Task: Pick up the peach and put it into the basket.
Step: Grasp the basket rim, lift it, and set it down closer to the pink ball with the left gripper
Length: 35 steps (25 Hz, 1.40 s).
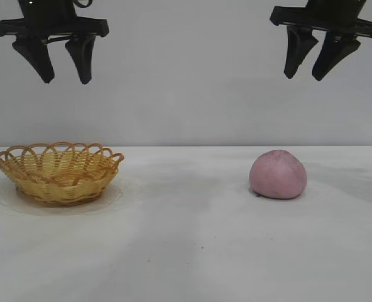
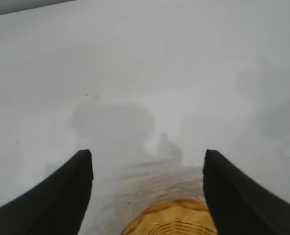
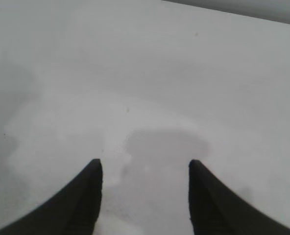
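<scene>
Resting on table, peach (image 1: 278, 174) well below spread right fingers (image 1: 298, 51); left fingers (image 1: 80, 58) spread.

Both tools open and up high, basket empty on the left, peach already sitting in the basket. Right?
Not quite. The peach is not in the basket; the exterior view shows it on the table, well to the basket's right, under the right tool. The rest holds: left tool also open and high.

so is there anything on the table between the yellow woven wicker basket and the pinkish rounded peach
No. In the exterior view the stretch of white table between the yellow woven wicker basket and the pinkish rounded peach is bare; both grippers hang open high above.
</scene>
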Available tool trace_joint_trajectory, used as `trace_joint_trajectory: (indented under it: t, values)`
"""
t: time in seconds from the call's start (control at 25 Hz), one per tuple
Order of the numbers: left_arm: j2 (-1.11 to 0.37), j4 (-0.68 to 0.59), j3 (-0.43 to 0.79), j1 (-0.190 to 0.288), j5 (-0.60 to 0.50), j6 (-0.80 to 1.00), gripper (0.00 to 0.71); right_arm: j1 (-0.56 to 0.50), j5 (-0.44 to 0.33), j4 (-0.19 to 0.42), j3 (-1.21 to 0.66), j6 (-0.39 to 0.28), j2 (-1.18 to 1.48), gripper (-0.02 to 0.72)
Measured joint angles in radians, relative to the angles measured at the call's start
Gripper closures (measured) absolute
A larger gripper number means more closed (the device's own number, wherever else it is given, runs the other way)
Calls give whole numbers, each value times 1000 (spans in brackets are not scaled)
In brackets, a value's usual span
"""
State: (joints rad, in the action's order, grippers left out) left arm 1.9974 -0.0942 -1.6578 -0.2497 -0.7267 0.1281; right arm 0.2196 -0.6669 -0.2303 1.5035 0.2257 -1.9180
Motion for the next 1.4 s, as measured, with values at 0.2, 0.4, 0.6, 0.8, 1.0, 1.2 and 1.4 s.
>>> trace_joint_trajectory:
  t: [0.2,0.4,0.6,0.8,1.0,1.2,1.4]
  values:
    - [0,-2,0,-20,0,0,285,37,-1,-2,0,15,-8,364]
    - [0,-2,0,-20,0,0,285,37,-2,-2,0,17,-10,364]
    - [0,-54,0,-20,-35,-5,285,38,-10,13,0,19,-10,364]
    - [12,-65,0,13,-149,-127,285,38,-16,19,0,19,-10,364]
    - [84,104,0,95,-229,-304,285,38,-16,19,0,19,-10,364]
    - [166,154,0,108,-264,-419,285,38,-19,19,0,19,-10,364]
    - [215,214,-2,108,-271,-447,601,38,-27,19,0,19,-10,364]
